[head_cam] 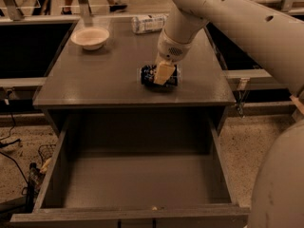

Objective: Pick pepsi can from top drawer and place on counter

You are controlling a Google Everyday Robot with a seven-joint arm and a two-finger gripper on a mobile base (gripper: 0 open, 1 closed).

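Note:
The pepsi can point(147, 75), dark blue, lies on its side on the grey counter point(99, 77), near the front edge and right of centre. My gripper point(163, 73) reaches down from the upper right and is shut on the can, with one cream finger point(164, 72) across its front. The can appears to rest on the counter surface. The top drawer point(137, 182) is pulled fully out below the counter, and nothing shows on its flat bottom.
A white bowl point(90, 37) stands at the counter's back left. A white-labelled clear plastic bottle point(148, 23) lies at the back centre. My arm point(237, 27) crosses the right side. Cables and a wire basket point(42, 156) lie on the floor at the left.

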